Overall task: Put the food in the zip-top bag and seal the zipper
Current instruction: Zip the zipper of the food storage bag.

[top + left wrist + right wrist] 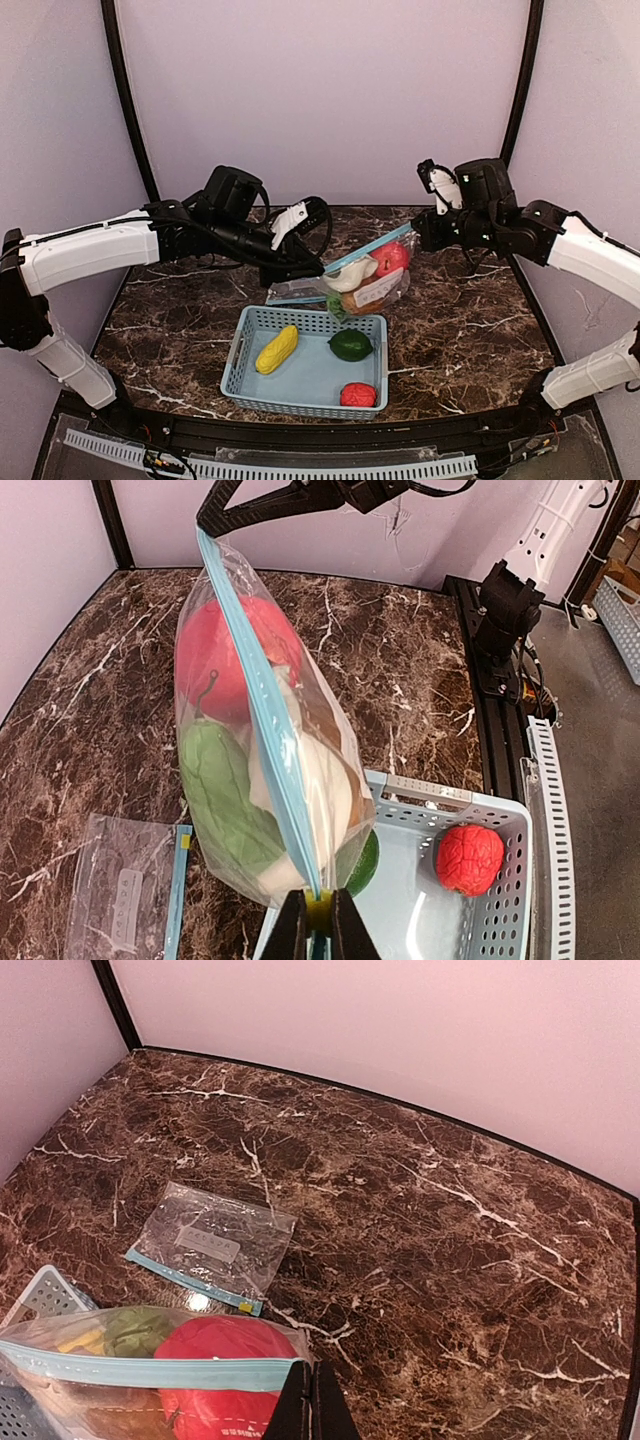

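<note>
Above the surface's [400, 1210] middle, beyond the basket [500, 815], the zipper [262, 710] of the zip-top bag [215, 780] ran lengthwise from left claw [318, 920] to right claw [312, 1400], each clamped on one end.

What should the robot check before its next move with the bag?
1. The left gripper pinches the zip-top bag at one end of its zipper: ok.
2. The right gripper pinches the other end: ok.
3. All food inside: not ok. The corn, dark green fruit and small red fruit lie in the basket.
4. Zipper sealed all along: cannot tell.
5. The spare bag lies flat, away from both grippers: ok.
</note>
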`<state>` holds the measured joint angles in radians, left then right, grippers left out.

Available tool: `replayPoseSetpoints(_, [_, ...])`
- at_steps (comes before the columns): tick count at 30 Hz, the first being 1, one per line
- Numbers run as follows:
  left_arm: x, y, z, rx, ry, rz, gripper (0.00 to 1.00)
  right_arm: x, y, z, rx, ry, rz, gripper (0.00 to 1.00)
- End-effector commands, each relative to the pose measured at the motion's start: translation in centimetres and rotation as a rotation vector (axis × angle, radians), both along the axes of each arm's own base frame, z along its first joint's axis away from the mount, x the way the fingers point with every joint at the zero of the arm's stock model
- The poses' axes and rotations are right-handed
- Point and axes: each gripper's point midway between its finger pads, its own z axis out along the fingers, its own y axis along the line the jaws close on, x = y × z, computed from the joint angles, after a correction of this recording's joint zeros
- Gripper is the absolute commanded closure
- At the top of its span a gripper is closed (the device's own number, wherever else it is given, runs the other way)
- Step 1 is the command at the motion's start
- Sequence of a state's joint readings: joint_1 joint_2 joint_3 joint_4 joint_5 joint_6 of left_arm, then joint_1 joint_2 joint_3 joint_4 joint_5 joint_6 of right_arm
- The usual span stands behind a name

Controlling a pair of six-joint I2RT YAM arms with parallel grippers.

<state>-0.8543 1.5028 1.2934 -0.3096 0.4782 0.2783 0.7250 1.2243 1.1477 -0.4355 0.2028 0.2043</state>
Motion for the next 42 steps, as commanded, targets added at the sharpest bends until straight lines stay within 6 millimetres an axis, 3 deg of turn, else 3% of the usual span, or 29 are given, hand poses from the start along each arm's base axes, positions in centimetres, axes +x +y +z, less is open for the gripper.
replayPoseSetpoints(1, [-1.7, 1.6, -0.1, 0.032, 0.032, -0.028, 0.99, 1.2, -3.2, 1.5, -0.006, -0.053, -0.136, 1.00])
replayPoseSetpoints(15, [-1.3, 1.8, -0.4, 0.048, 0.017, -0.010, 0.99, 1.4, -4.0, 1.2, -0.004, -0.040, -0.149, 1.00])
replayPoseSetpoints(20, [-1.7, 0.9, 0.4, -0.024, 0.074, -0.017, 0.99, -0.4, -1.2, 3.0, 0.077, -0.058, 0.049, 1.00])
replayPoseSetpoints(23, [-2.0, -0.3, 1.5, -0.094, 0.128, -0.043, 0.98, -1.3, -0.8, 4.3, 0.112, -0.075, 0.096, 1.00])
replayPoseSetpoints(27, [-1.7, -0.9, 2.6, -0.134, 0.161, -0.031, 0.55, -1.1, -2.5, 5.1, 0.080, -0.094, 0.017, 1.00])
replayPoseSetpoints(31, [-1.0, -0.5, 4.1, -0.177, 0.133, 0.027, 0.33, -0.9, -4.4, 5.2, 0.041, -0.096, -0.072, 1.00])
replayPoseSetpoints(37, [1.4, 2.2, 6.0, -0.243, 0.121, 0.164, 0.21, -0.7, -6.2, 4.3, -0.007, -0.073, -0.164, 1.00])
replayPoseSetpoints(42, [4.0, 5.4, 6.1, -0.256, 0.134, 0.297, 0.20, 0.0, -5.7, 2.7, -0.023, -0.034, -0.175, 1.00])
